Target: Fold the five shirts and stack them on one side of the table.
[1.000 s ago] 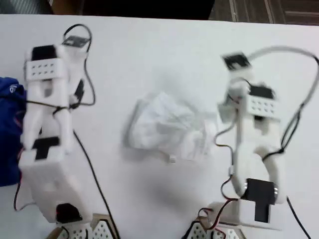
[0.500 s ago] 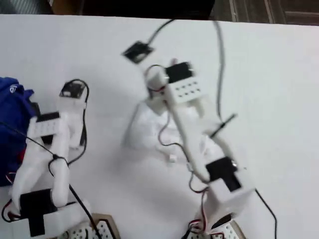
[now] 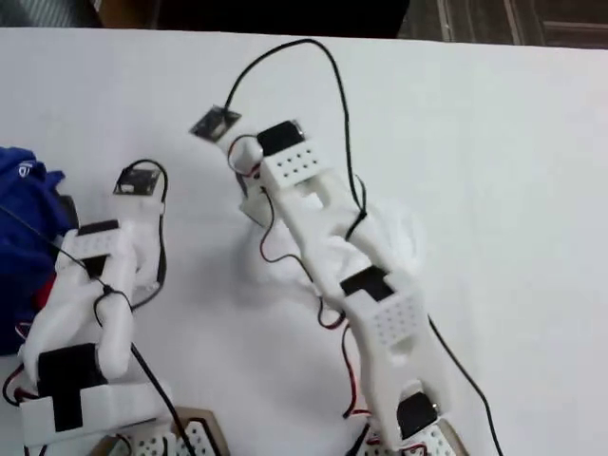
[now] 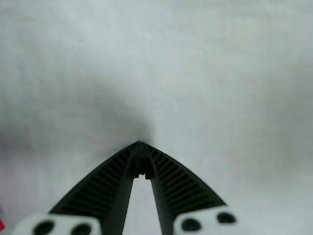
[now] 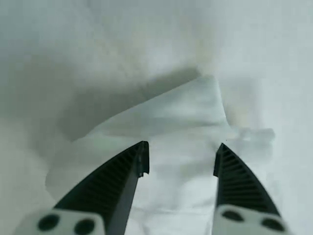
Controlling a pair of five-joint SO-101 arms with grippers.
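Over the crumpled white shirt (image 5: 186, 112), the right end effector (image 5: 182, 156), spread wide, could pinch several layers together and bunch it.

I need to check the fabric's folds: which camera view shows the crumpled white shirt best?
The right wrist view: the crumpled white shirt lies close up, uncovered, beyond the right gripper's open jaws. In the high view the right arm covers most of it. The left wrist view faces white tabletop.

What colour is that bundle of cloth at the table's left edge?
The bundle is blue; the high view shows it best.
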